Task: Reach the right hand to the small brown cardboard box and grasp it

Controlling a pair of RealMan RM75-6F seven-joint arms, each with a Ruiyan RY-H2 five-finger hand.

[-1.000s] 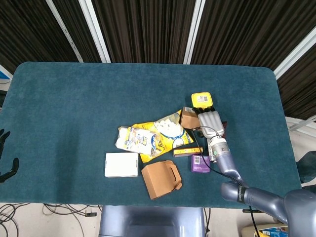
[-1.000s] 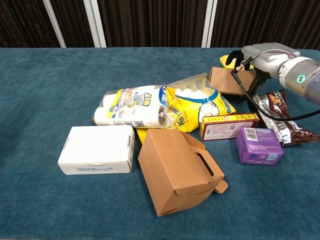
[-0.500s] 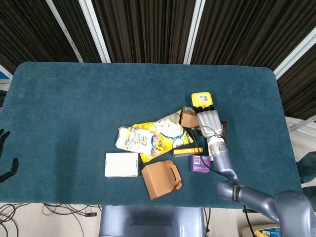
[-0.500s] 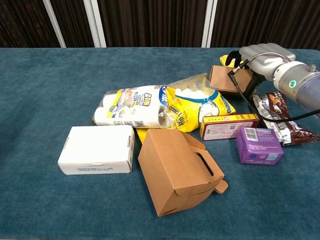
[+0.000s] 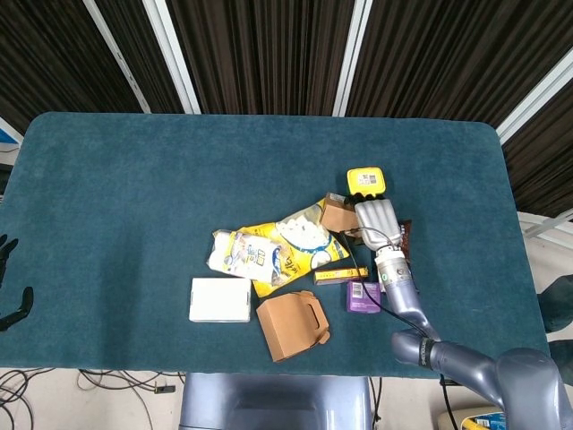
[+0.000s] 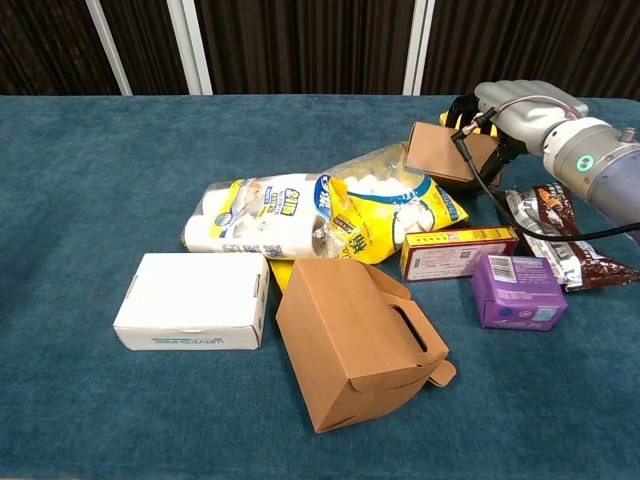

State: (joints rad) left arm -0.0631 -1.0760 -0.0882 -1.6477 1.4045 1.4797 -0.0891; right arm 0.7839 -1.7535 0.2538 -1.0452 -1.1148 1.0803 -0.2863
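The small brown cardboard box [image 5: 337, 215] [image 6: 443, 152] lies tilted at the right of the pile, its left end over the yellow snack bag [image 5: 304, 235] [image 6: 392, 205]. My right hand [image 5: 377, 218] [image 6: 517, 104] grips its right end, with the fingers curled round the far side, which the hand hides. My left hand [image 5: 9, 273] shows only as dark fingers spread at the left edge of the head view, off the table and holding nothing.
A yellow tub [image 5: 366, 180] sits just behind the box and a dark chocolate bag [image 6: 558, 236] to its right. In front lie a red-and-yellow carton [image 6: 458, 252], a purple box [image 6: 517, 290], a large brown handled carton [image 6: 355, 340], a white box [image 6: 192, 300] and a roll pack [image 6: 255, 215].
My right hand has closed on the small brown box and pushed it left and up at a tilt. The yellow snack bag and roll pack shifted slightly left with it.
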